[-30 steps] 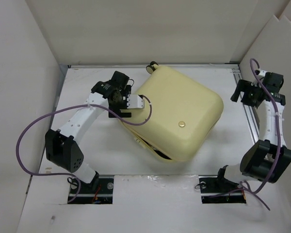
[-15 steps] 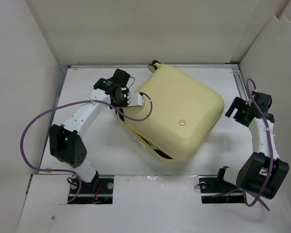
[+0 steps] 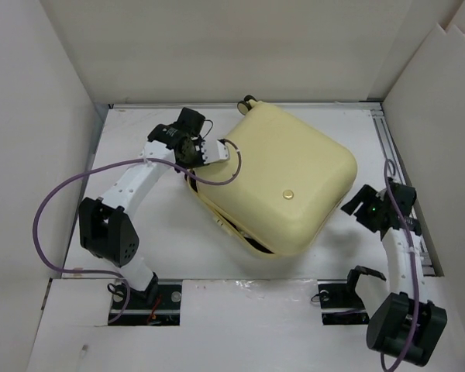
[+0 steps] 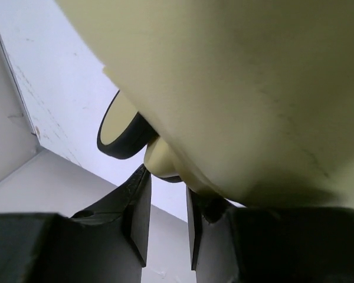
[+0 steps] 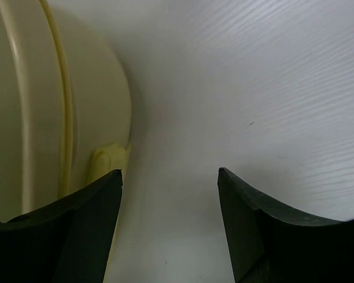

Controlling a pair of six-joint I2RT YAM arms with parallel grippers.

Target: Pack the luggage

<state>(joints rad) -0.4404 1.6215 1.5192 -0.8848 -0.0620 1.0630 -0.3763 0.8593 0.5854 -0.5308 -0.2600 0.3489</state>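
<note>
Top view, luggage: the luggage [image 3: 279, 178], a large pale yellow hard-shell suitcase with rounded corners, lies flat on the white table [image 3: 163, 240]. It is turned cornerwise, with one corner near the far edge and another toward the near edge. A dark slit along its near-left side suggests the lid is not fully down.

Top view, left gripper: the left gripper [image 3: 211, 152] is at the luggage's left corner, likely there to steady or press the shell. How wide it stands cannot be read from above.

Top view, right gripper: the right gripper [image 3: 355, 208] sits toward the table's right edge, just beside the luggage's near-right side and pointed at it. The aim is probably for the two arms to brace the case from opposite sides.

Left wrist view, adds: the shell's curved underside fills the frame, and a small yellow-and-black wheel [image 4: 121, 132] shows just past the tips, which the top view also shows. The fingers [image 4: 138, 218] are drawn close with only a slim gap between them. Whether their tips nip the yellow wheel mount cannot be told.

Right wrist view, adds: the fingers [image 5: 76, 236] are spread wide with nothing between them but bare table. The luggage's rounded side, with its seam line, lies just left of the left finger. No grip has been made on this side, which the top view leaves unsure.
</note>
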